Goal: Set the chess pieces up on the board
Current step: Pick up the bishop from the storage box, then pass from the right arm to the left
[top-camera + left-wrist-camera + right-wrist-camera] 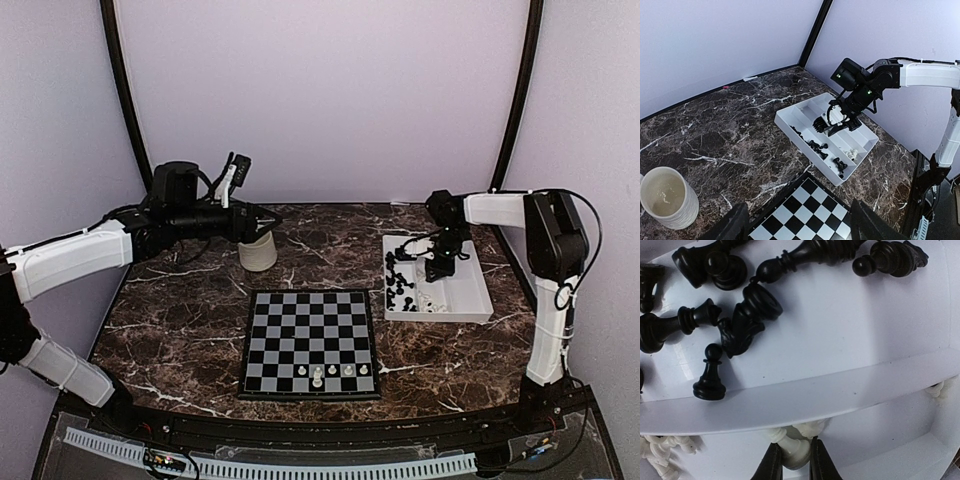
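Note:
The board [310, 343] lies flat at the table's near middle, with several white chess pieces [332, 371] standing along its near rows. In the right wrist view, my right gripper [792, 465] is down in the white tray [815, 395], its fingers [771, 465] pressed on either side of a white chess piece [797, 450] lying against the divider. Several black chess pieces [740, 325] lie in the compartment beyond. My left gripper [800, 230] hangs open and empty above the board's far left corner [805, 210]. From above it shows left of centre.
The white compartmented tray [470, 300] sits right of the board, holding black pieces [400, 285] and a few white ones [432, 300]. A white ribbed cup [258, 250] stands behind the board's left side, under the left arm. Curved dark poles and lilac walls enclose the table.

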